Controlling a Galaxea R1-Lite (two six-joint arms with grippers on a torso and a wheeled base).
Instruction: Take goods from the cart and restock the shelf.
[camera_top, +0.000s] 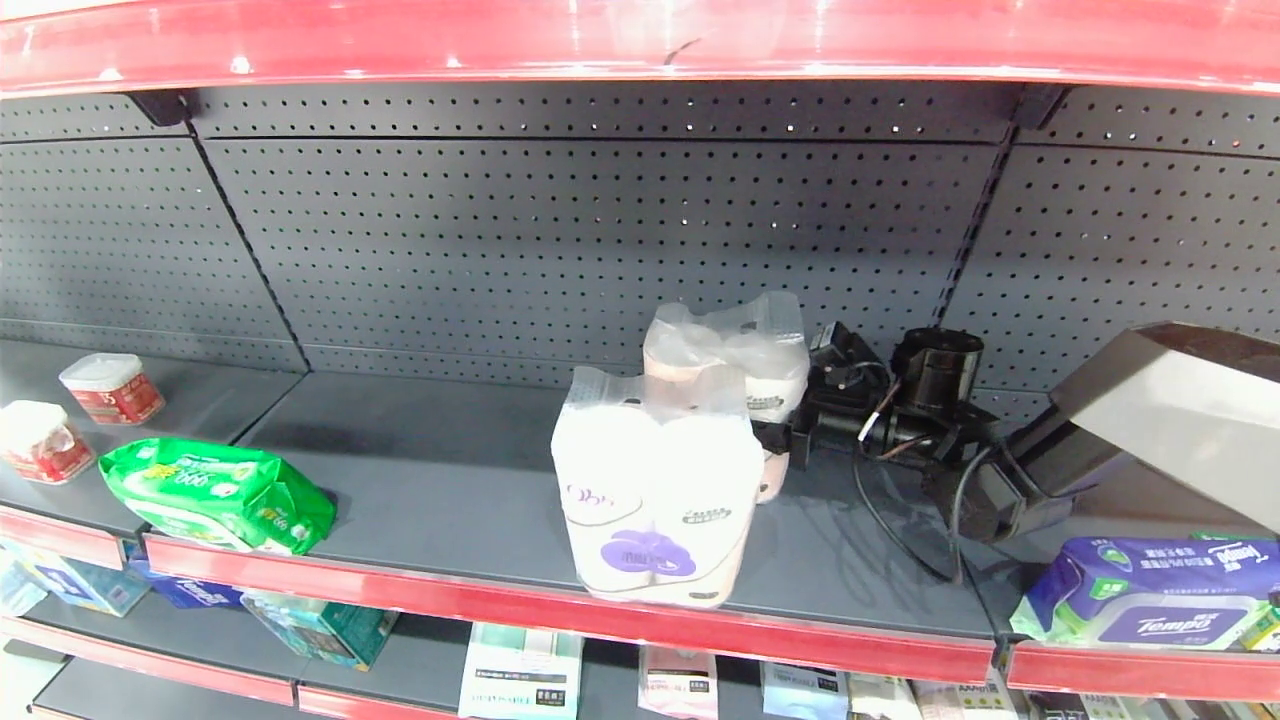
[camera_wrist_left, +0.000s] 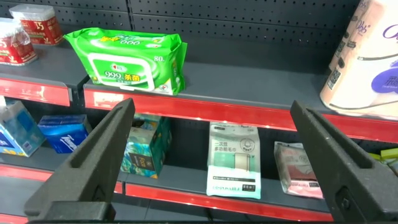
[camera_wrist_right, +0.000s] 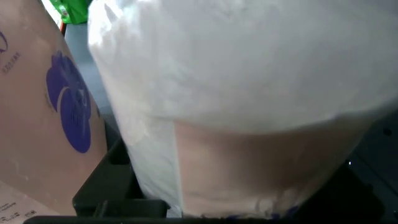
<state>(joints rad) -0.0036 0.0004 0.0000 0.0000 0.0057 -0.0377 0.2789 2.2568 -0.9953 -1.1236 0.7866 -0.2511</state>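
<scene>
Black-fingered right gripper (camera_top: 785, 440) clamped on the clear-wrapped white toilet-roll pack (camera_top: 730, 345), far back over the grey metal shelf (camera_top: 440, 470): settle flat before releasing, without nudging the purple-printed roll pack (camera_top: 655, 500) just in front towards the red lip (camera_top: 560, 600). Left gripper (camera_wrist_left: 212, 109) wide apart, facing that lip.
</scene>
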